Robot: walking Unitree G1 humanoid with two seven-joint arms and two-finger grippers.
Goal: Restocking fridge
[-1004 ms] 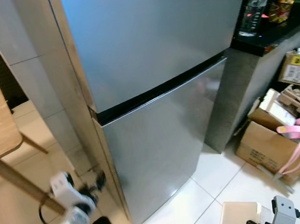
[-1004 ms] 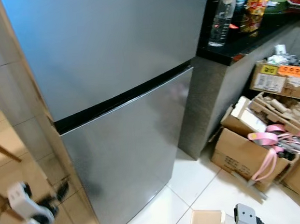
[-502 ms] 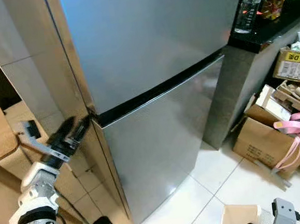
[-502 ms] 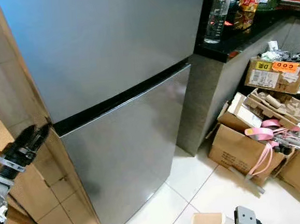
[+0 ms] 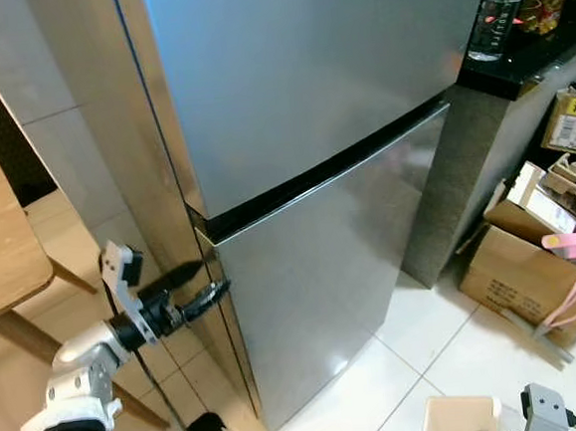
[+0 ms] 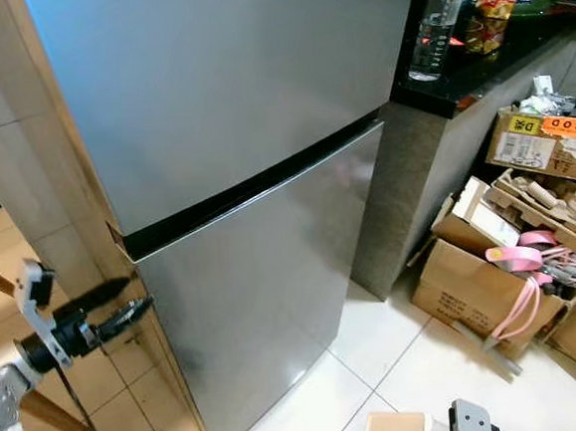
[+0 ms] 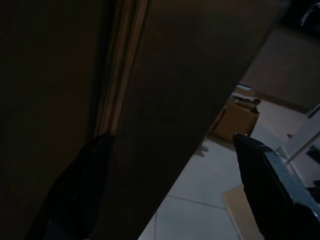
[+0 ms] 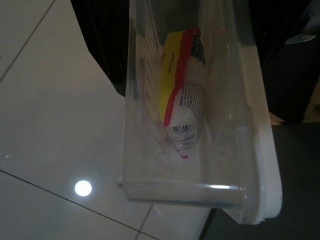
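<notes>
White floor tiles surround the closed steel fridge [image 5: 304, 164]. Left tool [image 5: 206, 284], fingers parted, straddles the lower door [image 5: 323, 283] at its left edge, just below the black seam. Right tool's state cannot be told; its wrist view shows a clear bin [image 8: 250, 150] with a packet [image 8: 185, 105]. Hook one finger behind the edge, then pull evenly
</notes>
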